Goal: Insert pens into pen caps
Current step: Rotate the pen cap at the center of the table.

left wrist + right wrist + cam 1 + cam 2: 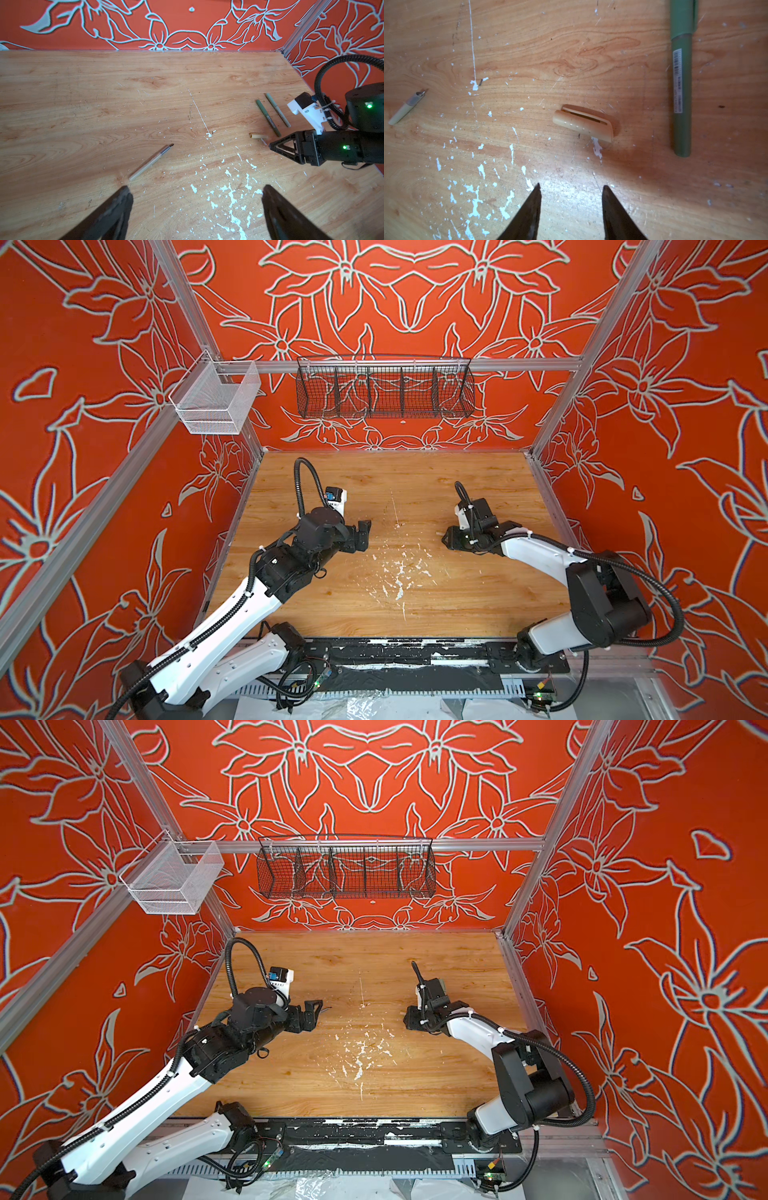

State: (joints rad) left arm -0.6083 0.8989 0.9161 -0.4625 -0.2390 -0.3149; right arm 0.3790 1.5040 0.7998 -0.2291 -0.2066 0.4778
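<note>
While both top views show our arms low over the table [415,489], the left wrist shows our left gripper [195,189] wide and empty, the uncapped tan pen [150,162] just ahead. The tan cap [257,135] lies by the right gripper [272,145], near the dark green pen [268,117] and pale green pen [278,109]. Right wrist: jaws half apart, empty, cap ahead.

dark green pen [681,93]: cut off by edge | label [677,81]: print blurred, unreadable
</note>
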